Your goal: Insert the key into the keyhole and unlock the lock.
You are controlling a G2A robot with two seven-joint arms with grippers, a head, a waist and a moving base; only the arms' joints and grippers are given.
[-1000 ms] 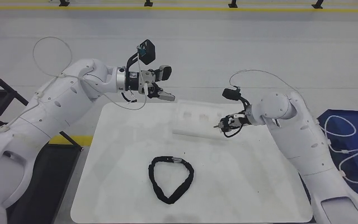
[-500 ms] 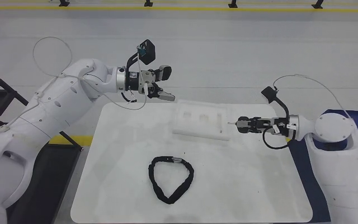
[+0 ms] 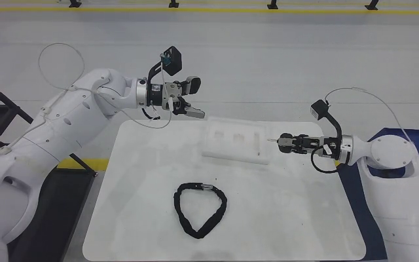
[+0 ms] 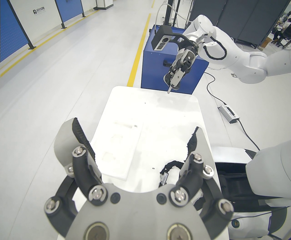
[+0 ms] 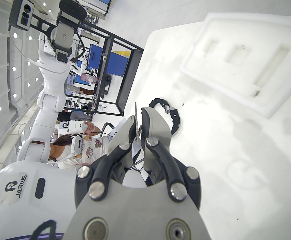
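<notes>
The right hand (image 3: 283, 142) gripped the key (image 3: 271, 139) just beside the foam tray (image 3: 229, 152) (three recesses); the left hand (image 3: 194, 98), released, hovered near the tray; the lock (image 3: 200, 209) lay apart from it.

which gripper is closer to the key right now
Right. The right gripper is shut on the key beside the foam tray; the left gripper is open off the tray's opposite end.

I can make out one printed line: a dark logo with a single word beside it, on the white wall panel (image 4: 39, 11) between blue panels (image 4: 9, 27) across the hall. I leave it unread. A small white placard (image 5: 66, 125) in the room behind bears a mark too small to tell.
</notes>
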